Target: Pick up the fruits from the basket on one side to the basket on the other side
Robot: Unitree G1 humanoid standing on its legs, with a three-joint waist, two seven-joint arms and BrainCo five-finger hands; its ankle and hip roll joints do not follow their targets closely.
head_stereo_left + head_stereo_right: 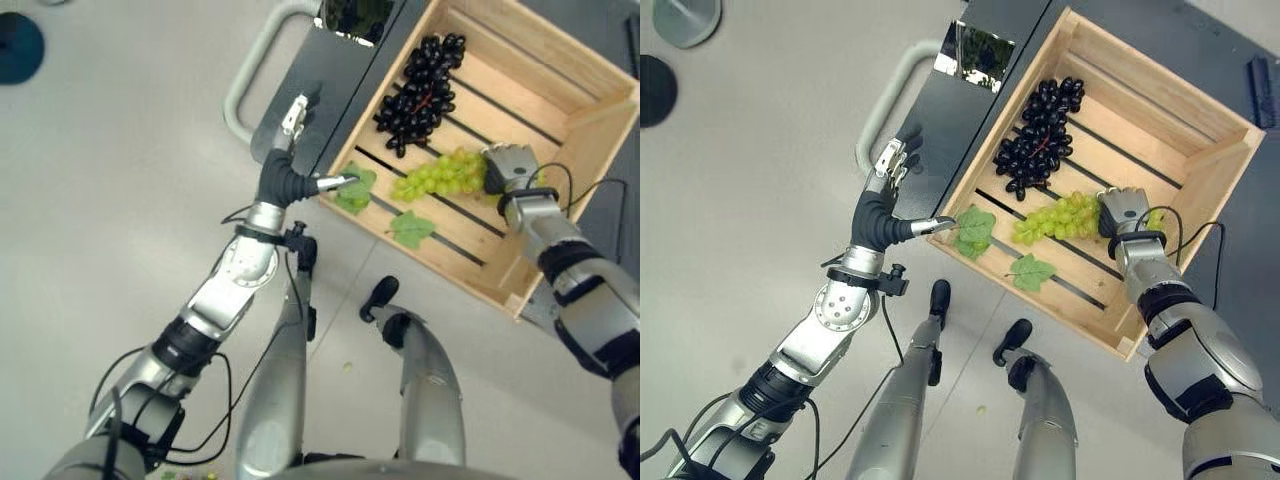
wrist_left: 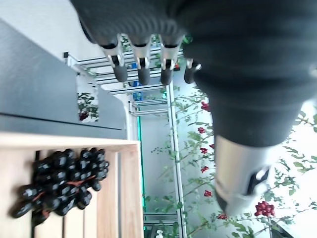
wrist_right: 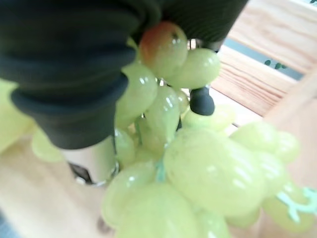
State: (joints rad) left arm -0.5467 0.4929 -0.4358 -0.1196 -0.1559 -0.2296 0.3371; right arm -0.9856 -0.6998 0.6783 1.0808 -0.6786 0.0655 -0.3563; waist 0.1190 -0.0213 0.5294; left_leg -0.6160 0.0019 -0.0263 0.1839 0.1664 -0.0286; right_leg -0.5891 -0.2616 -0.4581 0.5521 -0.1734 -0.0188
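On the left, our left hand [image 1: 890,215] hangs over the dark grey cart top just outside the crate's near-left corner, fingers straight and relaxed, holding nothing; its thumb points toward the green leaf [image 1: 973,230] at that corner. In its wrist view the fingers [image 2: 142,67] are spread in the air above the crate's edge.

Moving right, the wooden crate [image 1: 1200,195] holds the dark grape bunch [image 1: 1035,133] toward its far side, well apart from either hand, its long axis running across the slats. Nearer us lies the green grape bunch [image 1: 1055,218], stretched diagonally across the slats from the leaf end toward the crate's right wall, with a second leaf [image 1: 1032,271] just nearer us.

At the right, our right hand [image 1: 1122,212] sits on the right-hand end of the green bunch, so it is far the nearer hand. Its wrist view shows green grapes pressed against the palm with a dark fingertip [image 3: 201,101] curled in among them, so we judge it closed on the green bunch. The bunch appears to rest on the crate floor, so the lift is not yet done.
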